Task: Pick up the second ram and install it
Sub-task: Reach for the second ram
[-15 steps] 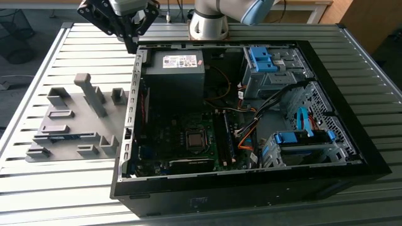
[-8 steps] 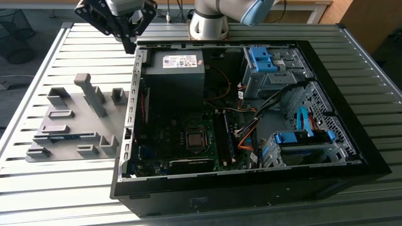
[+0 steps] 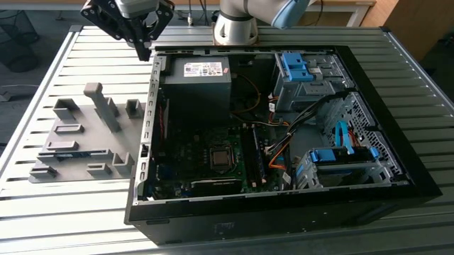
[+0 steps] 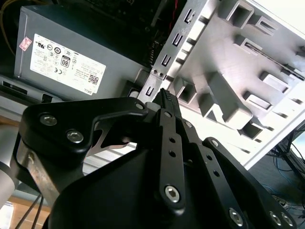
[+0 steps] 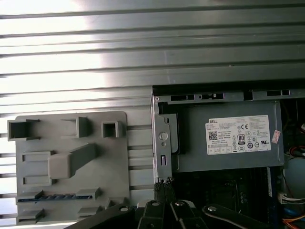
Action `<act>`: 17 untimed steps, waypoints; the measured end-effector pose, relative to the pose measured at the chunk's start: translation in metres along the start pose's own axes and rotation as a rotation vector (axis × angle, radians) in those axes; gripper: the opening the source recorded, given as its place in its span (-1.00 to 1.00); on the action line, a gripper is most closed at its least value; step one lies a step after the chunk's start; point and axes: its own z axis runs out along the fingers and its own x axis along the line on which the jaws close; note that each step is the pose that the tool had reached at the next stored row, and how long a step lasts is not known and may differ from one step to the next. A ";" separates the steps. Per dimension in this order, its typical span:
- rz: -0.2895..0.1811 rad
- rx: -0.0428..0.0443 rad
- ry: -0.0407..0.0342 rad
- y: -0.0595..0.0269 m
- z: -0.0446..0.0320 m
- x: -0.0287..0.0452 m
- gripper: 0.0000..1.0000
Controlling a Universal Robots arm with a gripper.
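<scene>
Blue-green second ram point(image 5: 62, 196) lies slotted in the grey fixture plate point(image 5: 114, 167), well apart from the gripper point(image 5: 164, 183), whose jaws are closed together, empty, at the computer case point(image 3: 145, 133) edge.

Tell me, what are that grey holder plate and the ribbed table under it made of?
Grey fixture plate: probably plastic, matte, one even grey with blocky moulded shapes. Slatted table: looks like metal, likely aluminium, with bright streaky reflections along its ribs.
</scene>
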 end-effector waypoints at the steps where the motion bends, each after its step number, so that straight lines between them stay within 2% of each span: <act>1: 0.000 0.0000 0.0000 -0.0001 0.0000 0.0006 -0.79; 17: 0.000 0.0001 0.0000 -0.0007 0.0000 0.0093 -0.79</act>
